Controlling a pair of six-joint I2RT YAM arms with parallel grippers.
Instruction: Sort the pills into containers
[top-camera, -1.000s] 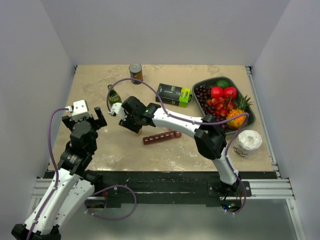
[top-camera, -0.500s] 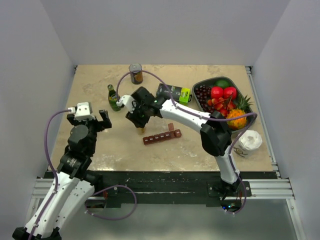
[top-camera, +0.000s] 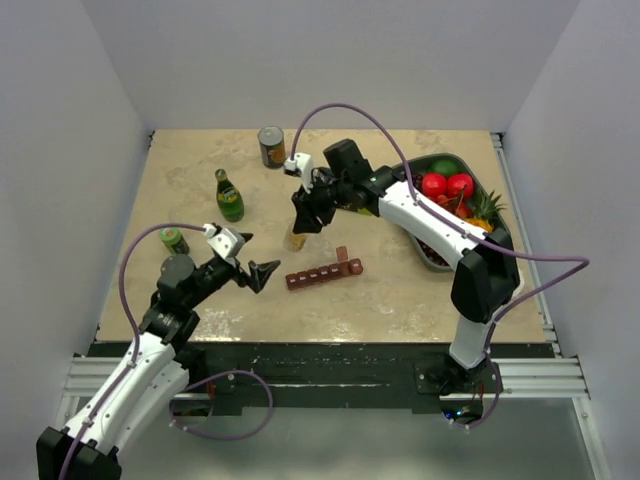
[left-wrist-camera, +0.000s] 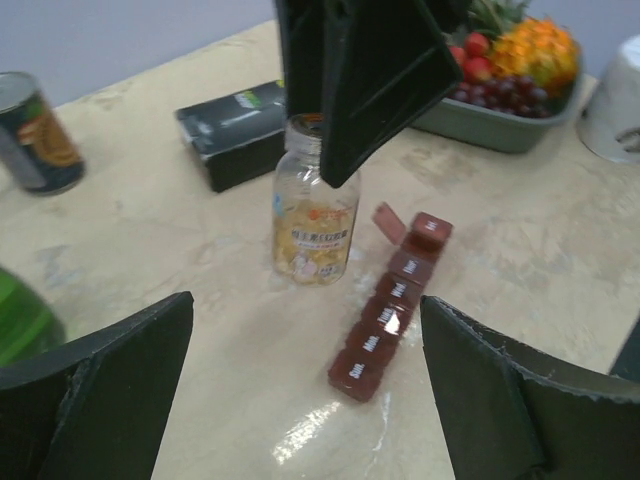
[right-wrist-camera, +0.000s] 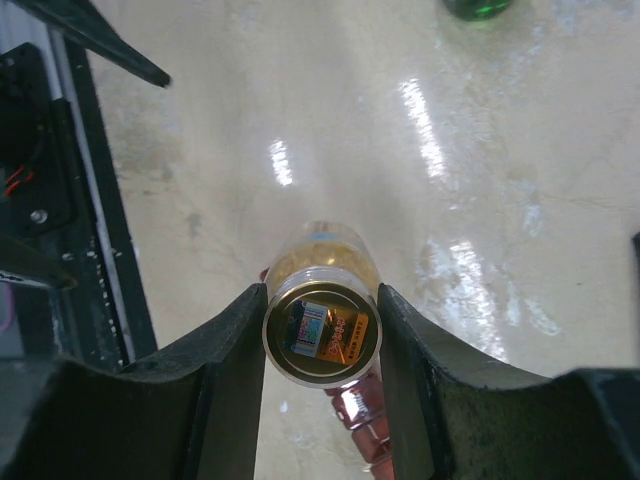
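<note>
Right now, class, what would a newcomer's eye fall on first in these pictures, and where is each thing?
The right gripper clamps a clear, upright pill bottle with yellowish contents by its neck at the middle of the table. Just beside it lies a dark red pill box, a row of small compartments with the lid next to one end lid flipped open. The left gripper hangs wide open nearby, pointed at both.

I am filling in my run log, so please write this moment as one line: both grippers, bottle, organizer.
right gripper: shut on pill bottle, upright | left gripper: open, empty, facing pill organizer | lids: second from one end open
</note>
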